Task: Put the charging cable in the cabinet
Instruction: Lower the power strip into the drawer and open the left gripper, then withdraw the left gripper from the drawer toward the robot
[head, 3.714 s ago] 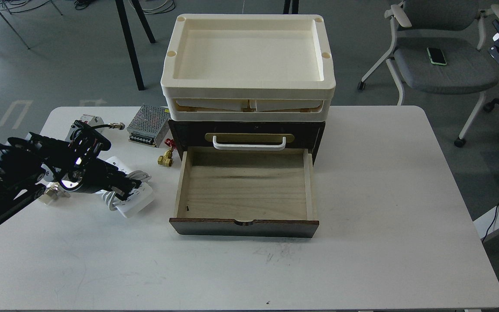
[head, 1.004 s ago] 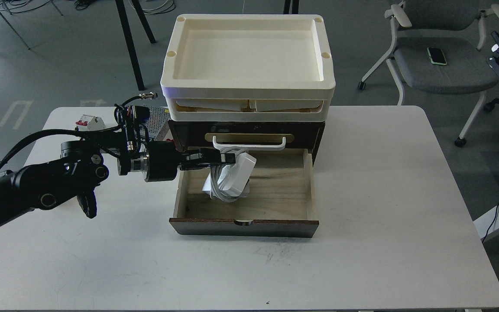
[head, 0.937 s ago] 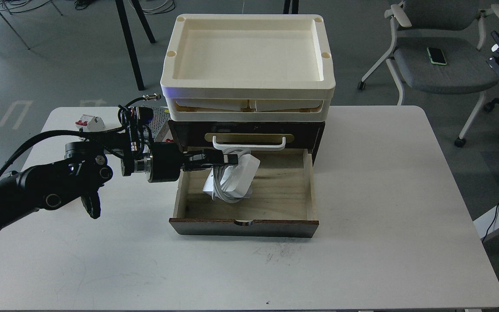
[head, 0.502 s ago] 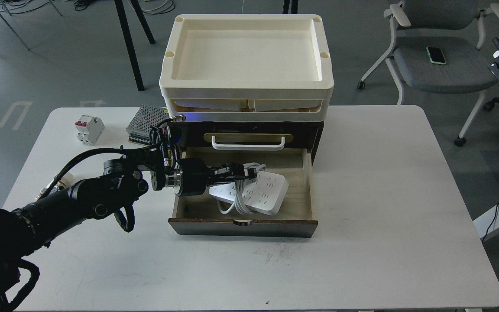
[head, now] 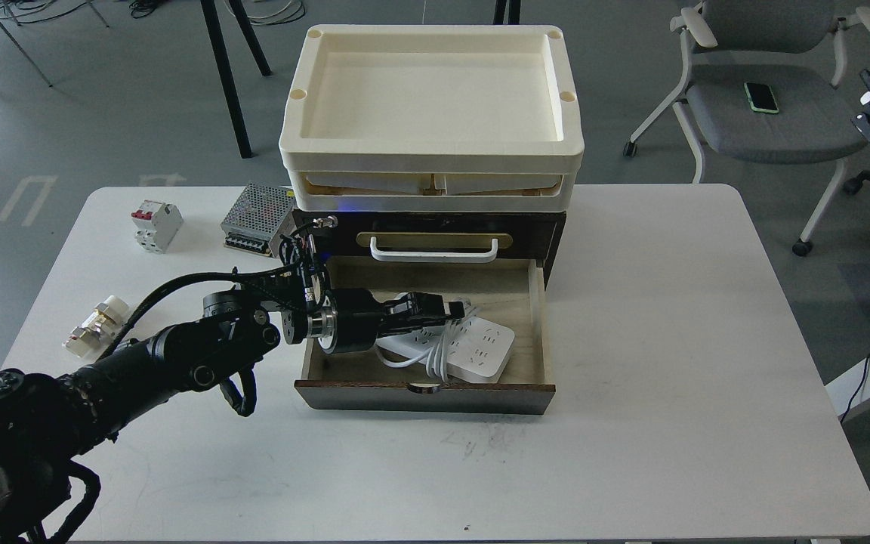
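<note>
The left end effector (head: 446, 308) is reaching low over the open bottom drawer (head: 427, 385) of the cabinet (head: 314, 238), and the charging cable (head: 473, 349) lies flat on the drawer's wooden floor, sockets up, its white cord looped round the middle. The fingers sit right at the far-left end of the strip, by the cord bundle, though from here the dark fingers blur together and I can't tell for certain whether the grip is released. The arm comes in from the left over the drawer's side wall, which makes sense: it keeps the wrist clear of the white handle (head: 433, 251) above. The strip lies slightly angled, toward the near right of the drawer, well within the walls, so the drawer should shut without snagging. On the table (head: 669, 317) to the left, the grey power supply (head: 257, 219), the circuit breaker (head: 155, 225) and a small brass fitting (head: 95, 326) sit apart, untouched. Right gripper in view at the top-right edge. Pulling back looks like the next call
</note>
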